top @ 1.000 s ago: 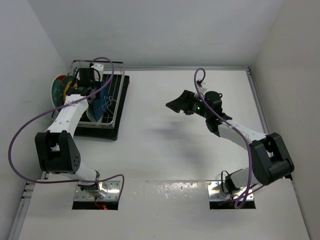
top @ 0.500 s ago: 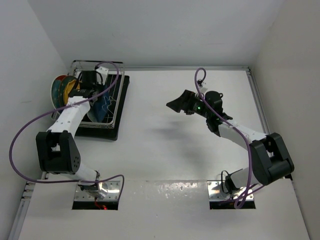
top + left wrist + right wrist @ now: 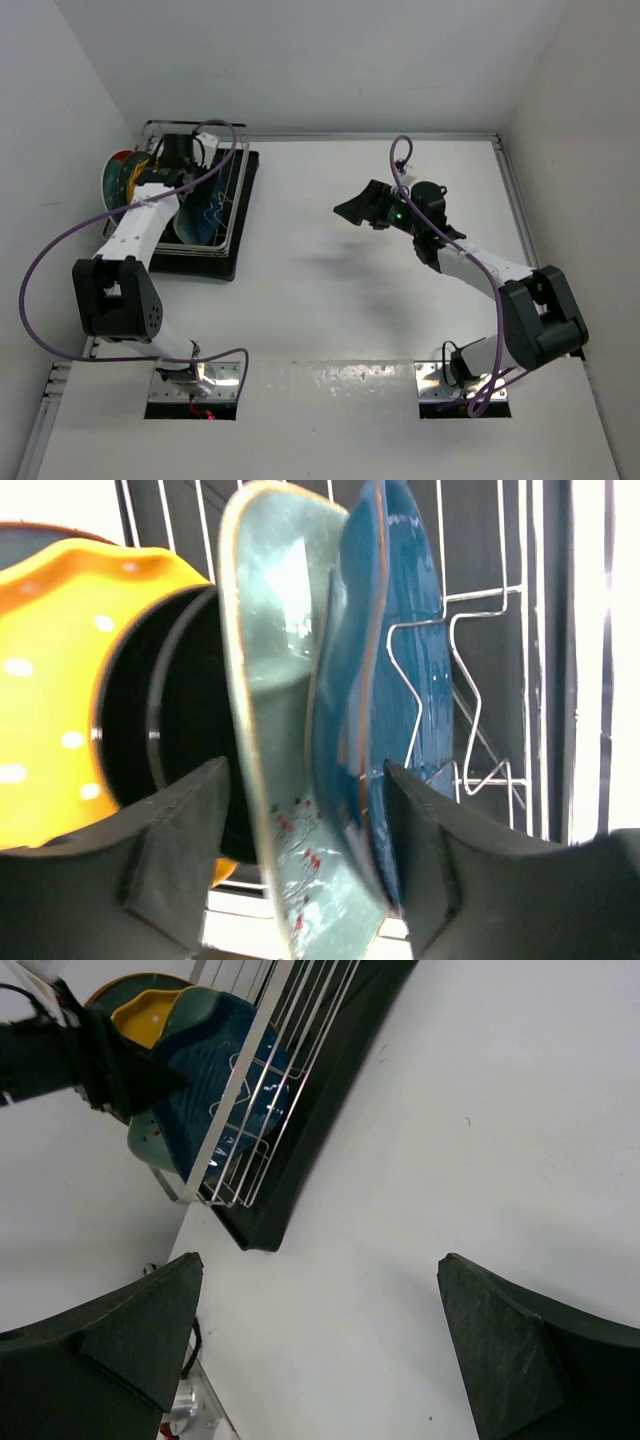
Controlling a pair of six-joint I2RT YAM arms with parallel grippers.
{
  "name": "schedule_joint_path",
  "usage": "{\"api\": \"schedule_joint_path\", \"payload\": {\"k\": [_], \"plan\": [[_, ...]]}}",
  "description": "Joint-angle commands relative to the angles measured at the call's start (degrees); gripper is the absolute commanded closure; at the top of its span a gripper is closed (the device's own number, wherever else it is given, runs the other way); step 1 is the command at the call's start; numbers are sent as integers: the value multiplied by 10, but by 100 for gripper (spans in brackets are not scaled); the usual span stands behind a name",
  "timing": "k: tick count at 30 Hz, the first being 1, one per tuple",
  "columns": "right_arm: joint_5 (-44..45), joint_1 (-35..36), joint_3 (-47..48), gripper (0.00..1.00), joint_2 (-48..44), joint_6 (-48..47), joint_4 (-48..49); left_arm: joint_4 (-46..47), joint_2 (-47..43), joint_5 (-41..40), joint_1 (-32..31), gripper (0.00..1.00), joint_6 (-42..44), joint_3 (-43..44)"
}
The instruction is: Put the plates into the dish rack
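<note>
A white wire dish rack (image 3: 236,200) stands on a black tray (image 3: 215,266) at the far left. Several plates stand on edge in it: a yellow dotted plate (image 3: 60,680), a black plate (image 3: 190,710), a pale green plate (image 3: 270,680) and a blue plate (image 3: 410,610). My left gripper (image 3: 305,772) is open over the rack's back end, straddling the lower rims of the pale green and blue plates. A gap shows between its left finger and the green plate. My right gripper (image 3: 352,210) hangs open and holds nothing above the table's middle.
The rack's wires (image 3: 480,680) stand just right of the blue plate. The side wall runs close along the rack's left. In the right wrist view the rack (image 3: 255,1090) and tray (image 3: 330,1080) lie at the upper left, with bare white table (image 3: 450,1160) below.
My left gripper has shifted a little left and back over the rack, toward the stacked plates. The right arm has hardly moved.
</note>
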Motion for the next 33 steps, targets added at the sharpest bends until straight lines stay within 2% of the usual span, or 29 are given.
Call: {"api": "schedule_joint_path", "payload": {"k": [1,5,8,12,13,16,17,19,21,24,26,31,33], "plan": [[-11,-2,17,0,-14,-22,-4,-38,-18,23,-8,29,-3,71],[14,-3,36,0,-20,-57,-78,-63,-40,63,-18,18,2,107],[43,-3,64,0,-26,-127,-166,-92,-47,99,-24,13,9,134],[94,-3,60,0,-65,-184,-218,-146,-83,121,-30,11,77,154],[111,-3,50,0,-70,-207,-223,-159,-113,121,-30,10,118,154],[148,-6,29,0,-100,-231,-224,-167,-176,126,-41,6,185,93],[153,-10,14,0,-109,-231,-220,-167,-229,144,-41,3,234,67],[162,-12,-13,0,-132,-227,-215,-161,-321,162,-46,2,309,-42],[163,-17,-27,0,-141,-221,-209,-161,-372,174,-46,0,331,-158],[164,-18,-68,0,-171,-214,-205,-161,-440,174,-46,0,331,-270],[169,-17,-91,0,-199,-208,-207,-145,-474,164,-46,0,322,-314],[202,-19,-157,0,-278,-199,-251,-40,-619,51,-46,0,253,-456],[211,-20,-182,0,-304,-188,-265,0,-710,19,-46,0,204,-497]]}}
